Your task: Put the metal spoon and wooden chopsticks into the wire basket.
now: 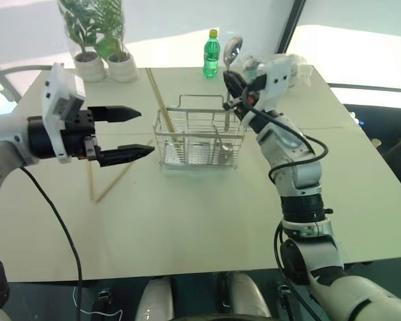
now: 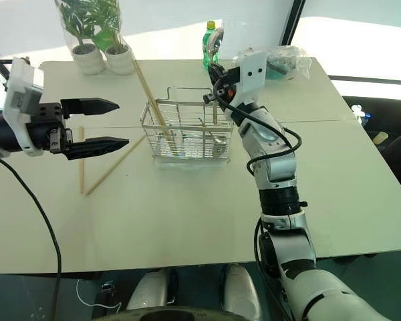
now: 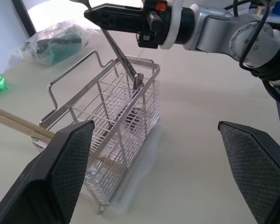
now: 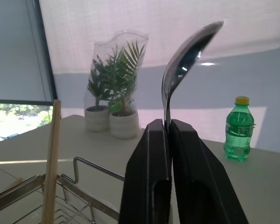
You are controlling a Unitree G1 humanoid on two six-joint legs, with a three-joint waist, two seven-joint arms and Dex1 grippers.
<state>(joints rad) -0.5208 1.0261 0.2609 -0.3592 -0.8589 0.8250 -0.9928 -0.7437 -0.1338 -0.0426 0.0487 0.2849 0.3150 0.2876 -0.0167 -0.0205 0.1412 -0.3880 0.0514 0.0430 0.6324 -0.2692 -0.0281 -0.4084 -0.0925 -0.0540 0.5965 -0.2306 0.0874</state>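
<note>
One rectangular silver wire basket with thin bars, inner dividers and a loop handle stands upright near the middle of the pale surface. The right tool hangs above the basket's right end, its two black fingers clenched on the slim handle of one shiny metal spoon; the round bowl points up and the handle's lower end reaches down into the basket's right-hand compartment.

Four long pale wooden chopsticks can be counted. Two lean side by side in the basket's left end, their upper parts sticking out toward the far side of the surface. Two more lie flat on the surface to the left of the basket, meeting in a narrow V.

The left tool hovers left of the basket, apart from it, released with its fingers spread wide and nothing between them.

At the far edge stand two small potted green plants wrapped in clear film, one green plastic bottle with a yellow cap, and one crumpled clear bag.
</note>
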